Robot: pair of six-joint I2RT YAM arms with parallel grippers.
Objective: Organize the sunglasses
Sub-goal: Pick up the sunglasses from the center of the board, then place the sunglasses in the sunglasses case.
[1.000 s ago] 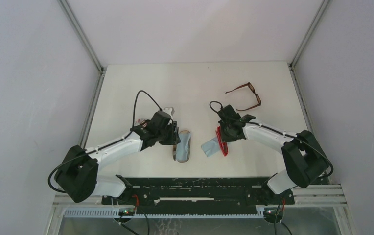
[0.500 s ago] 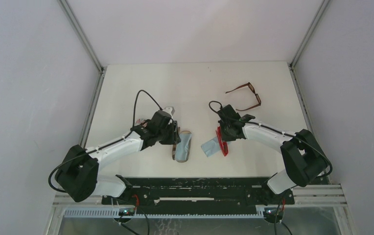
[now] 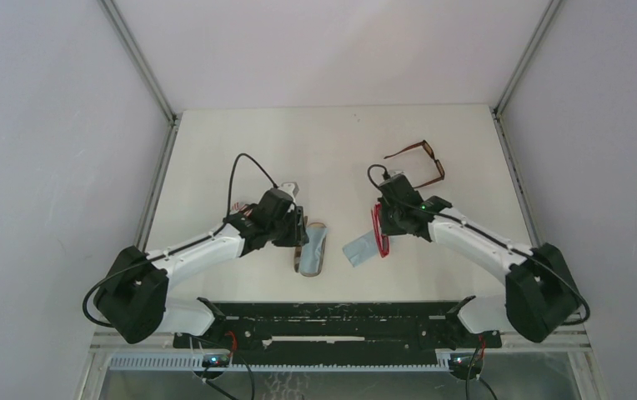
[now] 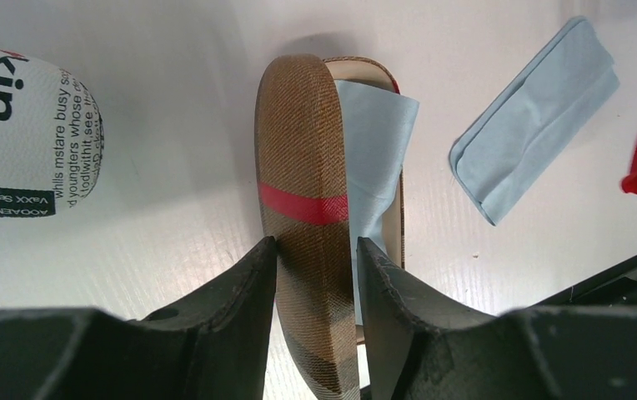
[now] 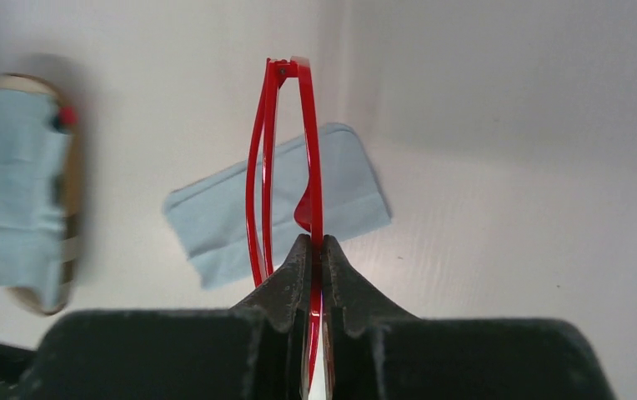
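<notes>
Pinching the folded red sunglasses edge-on, the right gripper has both fingers clenched on the thin frame. Most of the pair sticks out beyond the fingertips, over a loose blue cloth lying on the table. The pair looks raised off the surface, tho that's a judgement from the shadow. To the left of those fingers sits the open brown case. The left gripper grasps it, w/ one finger on each side of the upturned lid, approx. halfway shut. A 2nd blue cloth lines the tray just right of those fingers, and a white printed case lies off to their left. The brown sunglasses rest unfolded on the table, well beyond the right fingers and untouched. Risks, as I judge them: the grip is narrow and near one end, so the long overhang could swivel or slip during the carry. A temple arm could spring open and snag the case rim. If the lid shifts between the left fingers, the case may tip or close before the pair gets in. The lining cloth may also bunch under the lenses.
</notes>
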